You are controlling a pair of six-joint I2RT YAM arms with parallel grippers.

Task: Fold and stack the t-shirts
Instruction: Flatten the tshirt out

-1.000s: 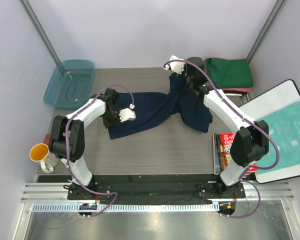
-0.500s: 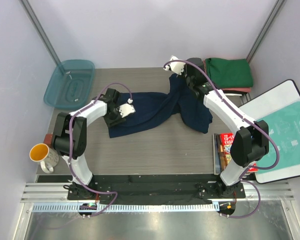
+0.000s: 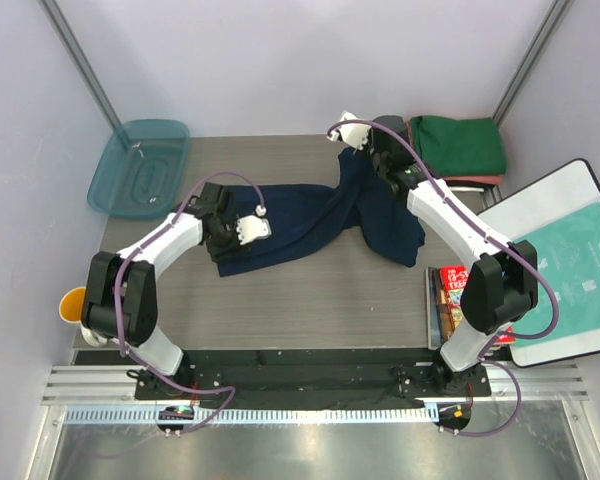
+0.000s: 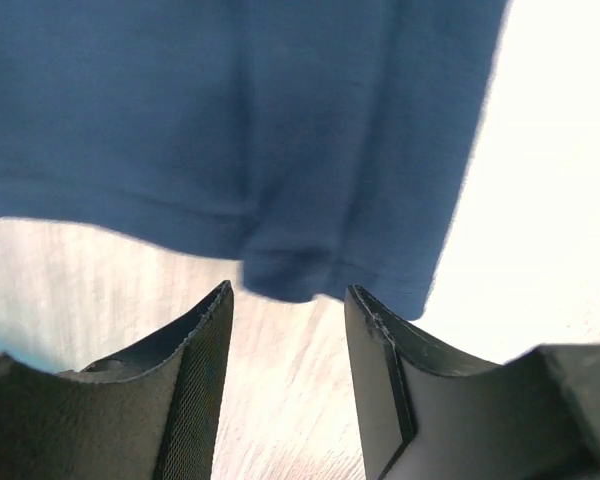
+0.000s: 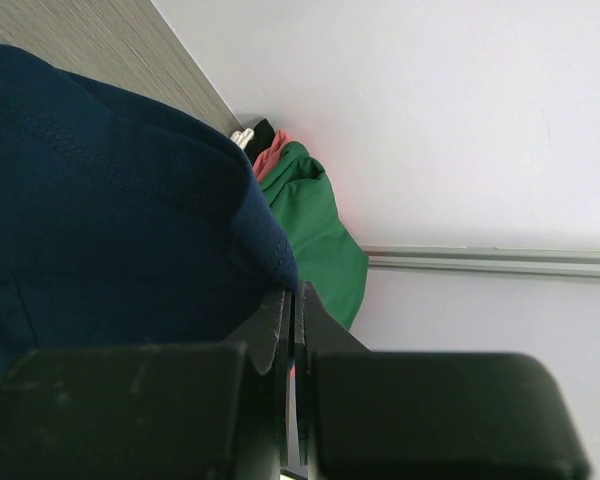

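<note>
A dark navy t-shirt [image 3: 310, 225] lies spread across the middle of the table, and its right end is lifted. My right gripper [image 3: 365, 150] is shut on that raised end; in the right wrist view the cloth [image 5: 130, 220] bunches at the closed jaws [image 5: 294, 290]. My left gripper [image 3: 242, 230] hovers over the shirt's left part. It is open [image 4: 288, 290], with bare table between its fingers and the shirt's hem [image 4: 280, 270] just beyond the tips. A folded green t-shirt [image 3: 458, 145] lies on a salmon-red one [image 3: 477, 181] at the back right.
A teal plastic tray [image 3: 140, 167] sits at the back left. A yellow mug [image 3: 72, 305] is half hidden behind my left arm. A teal-printed bag [image 3: 570, 265] lies on a white board at the right, with a red packet [image 3: 450, 290] beside my right arm's base.
My left gripper has stayed over the navy shirt's left end, and its elbow has swung out to the left. The right arm has held still.
</note>
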